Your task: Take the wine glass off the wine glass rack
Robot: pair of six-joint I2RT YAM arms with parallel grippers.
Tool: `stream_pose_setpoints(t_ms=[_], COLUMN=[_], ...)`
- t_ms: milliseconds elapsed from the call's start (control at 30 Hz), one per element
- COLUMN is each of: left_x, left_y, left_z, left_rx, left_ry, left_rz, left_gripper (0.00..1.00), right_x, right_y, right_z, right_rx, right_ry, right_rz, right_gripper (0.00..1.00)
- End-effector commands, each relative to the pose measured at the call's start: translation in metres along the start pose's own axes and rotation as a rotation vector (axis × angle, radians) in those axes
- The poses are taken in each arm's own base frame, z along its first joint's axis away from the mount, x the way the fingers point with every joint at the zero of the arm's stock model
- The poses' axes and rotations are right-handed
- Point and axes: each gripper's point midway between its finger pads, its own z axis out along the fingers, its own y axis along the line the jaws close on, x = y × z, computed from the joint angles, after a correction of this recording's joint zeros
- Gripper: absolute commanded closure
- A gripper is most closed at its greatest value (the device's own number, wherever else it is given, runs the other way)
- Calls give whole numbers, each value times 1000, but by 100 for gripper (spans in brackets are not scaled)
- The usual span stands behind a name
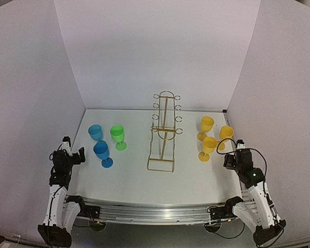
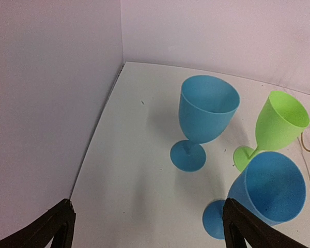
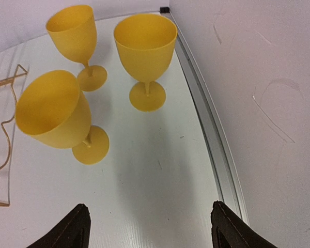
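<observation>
At the lower left of the top view my left tool (image 1: 76, 155) hangs with its fingers spread apart, holding nothing. Just right of it, the blue glasses (image 1: 102, 151) and the green glass (image 1: 117, 134) stand upright on the worktop (image 1: 129, 181). In the middle of the frame the wine glass rack (image 1: 164, 132) stands on its base, and I see no glass on any of its hooks. To its right the yellow glasses (image 1: 209, 145) stand upright in a cluster. At the lower right my right tool (image 1: 231, 161) is likewise spread and empty. I judge that every glass is left to lift. To do this well, I would check each thin wire hook closely, then keep both tools well off the top-heavy glasses.
</observation>
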Motion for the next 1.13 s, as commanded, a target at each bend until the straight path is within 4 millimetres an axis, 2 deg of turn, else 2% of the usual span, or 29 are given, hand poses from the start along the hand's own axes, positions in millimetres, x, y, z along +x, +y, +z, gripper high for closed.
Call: stream_pose_setpoints(t_ms=[0,100,233,433,600,700,900,1100], left_x=[-13,-6,5,5,17,17,27,36], left_y=[-15,-11,-16,-26,-49,-43,-28,-35], left_z=[-7,-9,-9,-8,-23,-26,-24,-21], left_rx=[97,89,120,186,320,284,199,244], left_ry=[-62,-32,-39,-105,-161,-191,-137,-121], left_rz=[18,27,110,111,159,96,37,24], left_gripper=[0,0,1,0,0,0,0,0], right_x=[-8,1,13,11,21,33,39,40], right_y=[19,31,36,33,23,20,14,15], right_z=[-7,-7,-6,-17,-3,9,13,14], right_rx=[-151,-243,-296,-309,-256,-237,-210,-212], right_ry=[-165,-219,-310,-414,-387,-352,-367,-360], right_rz=[-10,-24,-53,-53,-1,35,57,55], right_gripper=[25,23,21,19,19,19,19,19])
